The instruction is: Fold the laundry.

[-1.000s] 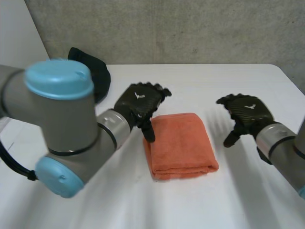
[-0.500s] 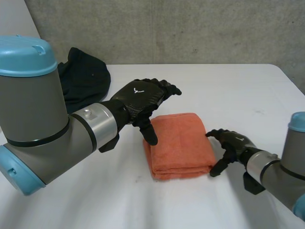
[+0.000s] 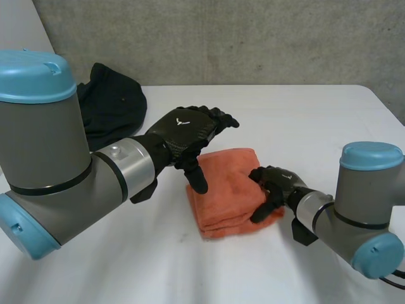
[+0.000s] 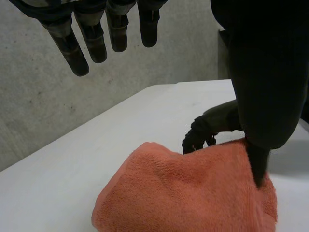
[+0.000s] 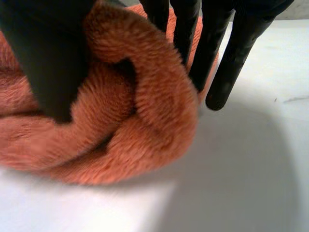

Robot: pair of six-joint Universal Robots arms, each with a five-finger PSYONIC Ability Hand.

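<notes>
The folded orange towel lies in the middle of the surface; it looks light, thick and limp, likely to bunch rather than slide. The right hand pinches its 3 o'clock edge between thumb and fingers, a sound place to grip. The left hand hovers over its 10 o'clock corner, fingers straight and apart, holding nothing

Left arm, frame left, and right arm, lower right: fat grey cylinders, light-blue caps, silver wrist cuffs. Left hand, right hand: black, segmented fingers. Small white logo on left hand's back.
</notes>
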